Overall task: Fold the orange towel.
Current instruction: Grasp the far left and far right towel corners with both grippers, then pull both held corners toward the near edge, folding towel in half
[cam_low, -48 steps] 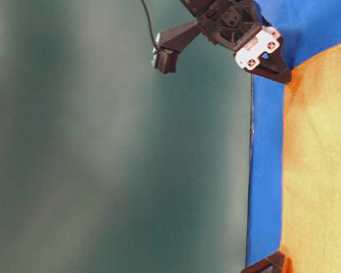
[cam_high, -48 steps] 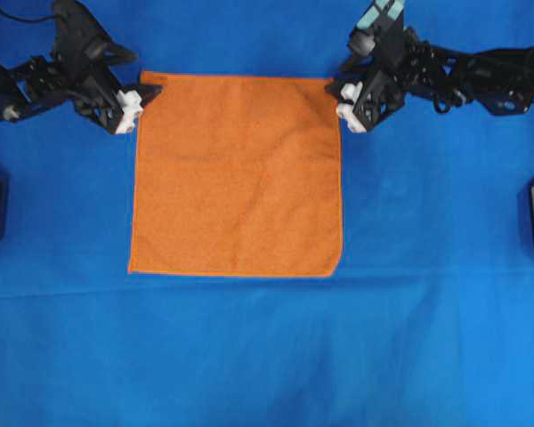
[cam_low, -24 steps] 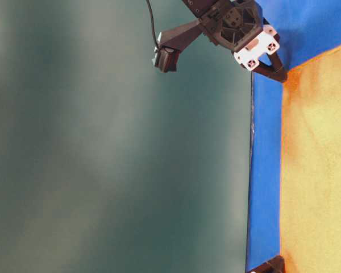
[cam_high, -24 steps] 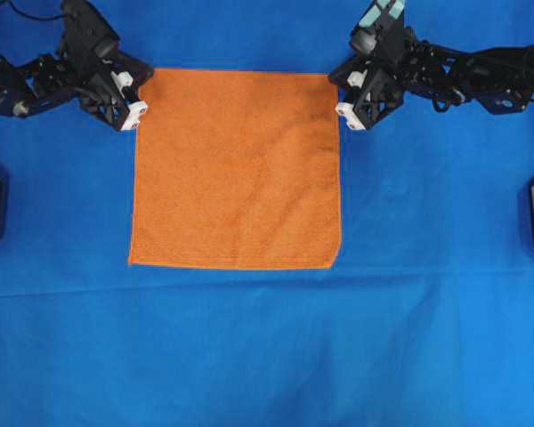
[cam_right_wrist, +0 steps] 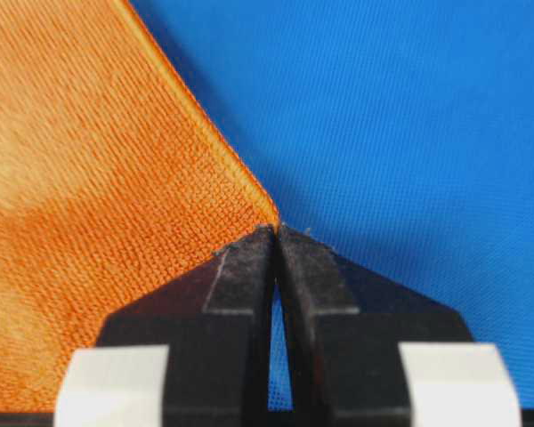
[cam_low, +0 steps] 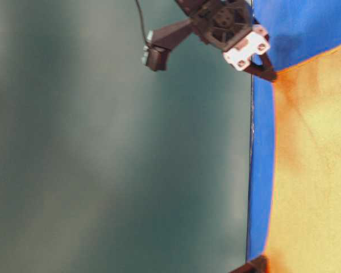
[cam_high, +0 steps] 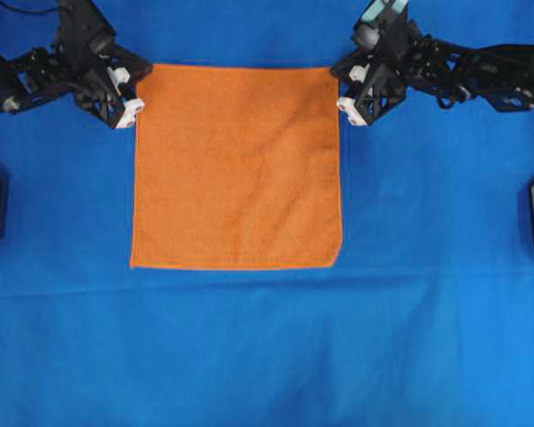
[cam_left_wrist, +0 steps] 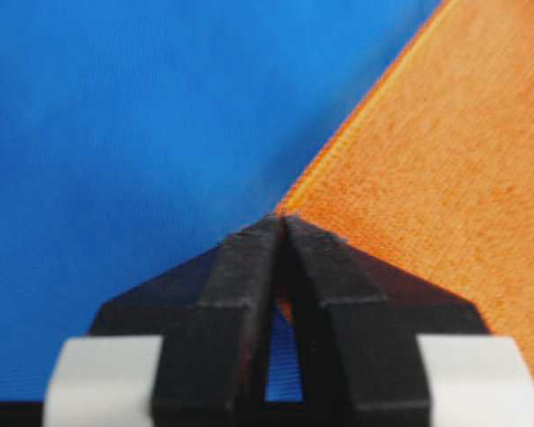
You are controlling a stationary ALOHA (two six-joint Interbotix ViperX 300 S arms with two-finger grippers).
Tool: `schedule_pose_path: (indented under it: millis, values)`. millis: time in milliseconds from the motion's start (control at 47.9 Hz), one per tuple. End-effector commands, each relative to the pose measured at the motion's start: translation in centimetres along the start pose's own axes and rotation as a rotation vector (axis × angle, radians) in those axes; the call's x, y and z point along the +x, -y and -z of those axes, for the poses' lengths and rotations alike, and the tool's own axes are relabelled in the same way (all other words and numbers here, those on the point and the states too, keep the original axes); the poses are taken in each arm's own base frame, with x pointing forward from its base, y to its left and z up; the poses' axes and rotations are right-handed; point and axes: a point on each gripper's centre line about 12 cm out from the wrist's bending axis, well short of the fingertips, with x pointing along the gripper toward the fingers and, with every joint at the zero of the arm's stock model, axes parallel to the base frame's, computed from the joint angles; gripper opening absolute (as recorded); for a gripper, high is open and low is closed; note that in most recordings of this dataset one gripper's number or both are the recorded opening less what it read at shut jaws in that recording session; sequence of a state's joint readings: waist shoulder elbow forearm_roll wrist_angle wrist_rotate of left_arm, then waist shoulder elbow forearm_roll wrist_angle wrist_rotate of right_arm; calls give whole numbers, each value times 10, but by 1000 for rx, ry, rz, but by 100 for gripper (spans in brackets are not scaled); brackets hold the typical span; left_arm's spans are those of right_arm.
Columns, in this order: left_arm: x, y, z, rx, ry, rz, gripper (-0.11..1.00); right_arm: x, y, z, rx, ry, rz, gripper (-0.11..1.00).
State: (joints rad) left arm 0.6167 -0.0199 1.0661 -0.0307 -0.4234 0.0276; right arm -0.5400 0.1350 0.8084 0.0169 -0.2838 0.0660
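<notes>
Now both pinches are made: left gripper (cam_high: pixel 135 87) and right gripper (cam_high: pixel 340 89), gaping a second ago, are clamped on the towel's (cam_high: pixel 238 165) far corners. Towel lies flat on the blue cloth (cam_high: pixel 267 347), far edge slightly raised; lifting looks next.
</notes>
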Motion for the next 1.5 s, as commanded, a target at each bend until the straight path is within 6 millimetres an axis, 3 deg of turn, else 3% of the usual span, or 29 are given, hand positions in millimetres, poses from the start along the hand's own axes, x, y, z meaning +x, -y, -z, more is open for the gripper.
schedule_pose_path:
  millis: [0,334,543,773,1087,1295,1483]
  values:
    - [-10,1,-16,7,54,3,1,-12,-1,-15,0,49,-3,1]
    - [-18,10,-15,24,29,30,1,-15,-2,-16,-3,53,-7,1]
    - [-31,24,-18,54,25,73,1,-25,-19,-18,-25,58,-45,1]
    - [-57,48,-14,94,-3,153,1,-47,-50,-10,-78,4,-117,1]
    - [-90,112,11,189,-70,378,1,-78,-114,11,-174,-64,-277,1]
    - [-105,142,26,177,-118,484,1,-93,-154,29,-190,-102,-379,1]
    - [-115,162,34,169,-151,550,1,-101,-171,38,-183,-123,-422,1]
